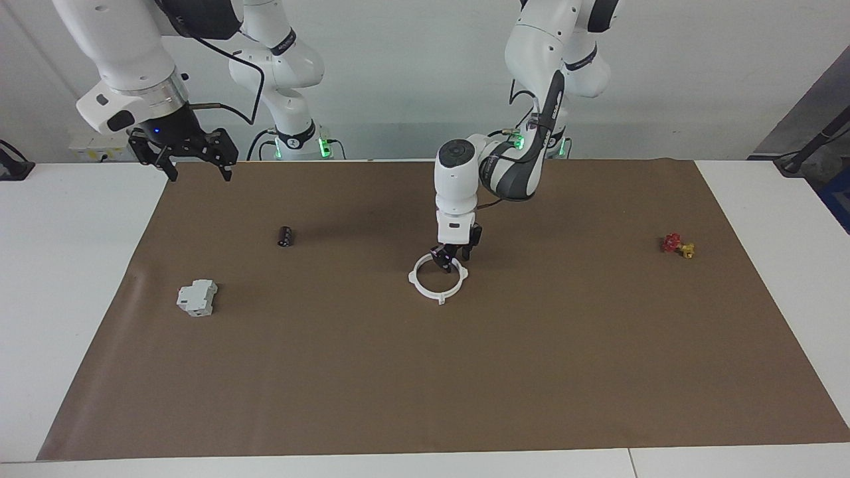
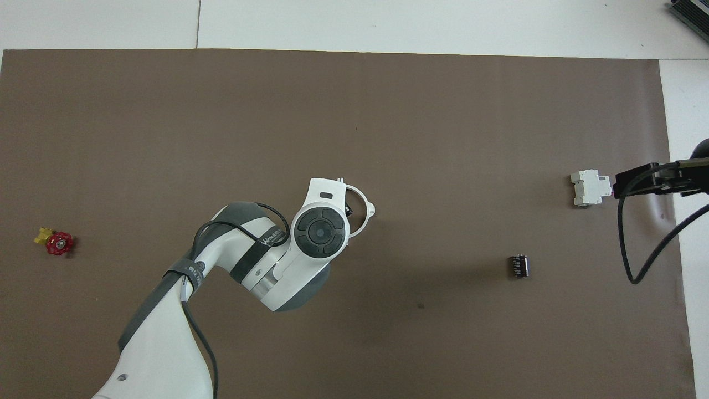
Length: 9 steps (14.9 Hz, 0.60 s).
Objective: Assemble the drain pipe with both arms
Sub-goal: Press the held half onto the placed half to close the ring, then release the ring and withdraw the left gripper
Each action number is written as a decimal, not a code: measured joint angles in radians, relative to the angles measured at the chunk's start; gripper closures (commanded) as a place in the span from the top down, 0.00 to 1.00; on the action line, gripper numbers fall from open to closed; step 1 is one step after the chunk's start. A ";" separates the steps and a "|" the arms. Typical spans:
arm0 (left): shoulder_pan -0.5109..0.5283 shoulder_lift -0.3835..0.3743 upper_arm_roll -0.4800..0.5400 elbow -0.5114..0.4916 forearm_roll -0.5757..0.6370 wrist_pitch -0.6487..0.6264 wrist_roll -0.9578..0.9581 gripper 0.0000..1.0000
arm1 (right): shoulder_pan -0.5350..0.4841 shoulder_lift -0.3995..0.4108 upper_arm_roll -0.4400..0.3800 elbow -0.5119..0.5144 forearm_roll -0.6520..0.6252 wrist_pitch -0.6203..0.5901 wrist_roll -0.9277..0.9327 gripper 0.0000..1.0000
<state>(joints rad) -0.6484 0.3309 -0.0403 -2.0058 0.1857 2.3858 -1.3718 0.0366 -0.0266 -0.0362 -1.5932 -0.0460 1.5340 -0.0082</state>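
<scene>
The drain pipe (image 1: 441, 298) lies on the brown mat as one whole white ring with small tabs, at the middle of the table. My left gripper (image 1: 449, 263) reaches straight down onto the part of the rim nearest the robots. In the overhead view my left arm's wrist covers most of the ring, and only an arc of the drain pipe (image 2: 370, 209) shows beside it. My right gripper (image 1: 196, 166) is open and empty, held high over the mat's edge at the right arm's end. It also shows in the overhead view (image 2: 620, 185) at the frame's edge.
A boxy grey-white block (image 1: 197, 297) lies toward the right arm's end. A small black cylinder (image 1: 285, 236) lies nearer to the robots than that block. A red-and-gold valve (image 1: 677, 245) lies toward the left arm's end. The brown mat (image 1: 425, 385) covers the table's middle.
</scene>
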 measured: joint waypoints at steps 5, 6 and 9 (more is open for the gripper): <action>0.053 -0.082 0.034 0.041 0.001 -0.148 0.164 1.00 | 0.000 0.000 0.000 0.000 0.000 0.000 0.000 1.00; 0.090 -0.129 0.036 0.048 0.000 -0.212 0.252 1.00 | 0.000 0.000 0.000 0.000 0.000 0.000 0.000 1.00; 0.201 -0.263 0.041 0.049 -0.012 -0.370 0.524 1.00 | 0.000 0.000 0.000 0.000 0.000 0.000 0.000 1.00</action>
<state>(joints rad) -0.4470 0.0679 0.0004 -1.9570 0.1740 2.0160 -0.8483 0.0366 -0.0266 -0.0362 -1.5932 -0.0460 1.5340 -0.0082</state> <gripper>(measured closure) 0.000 0.000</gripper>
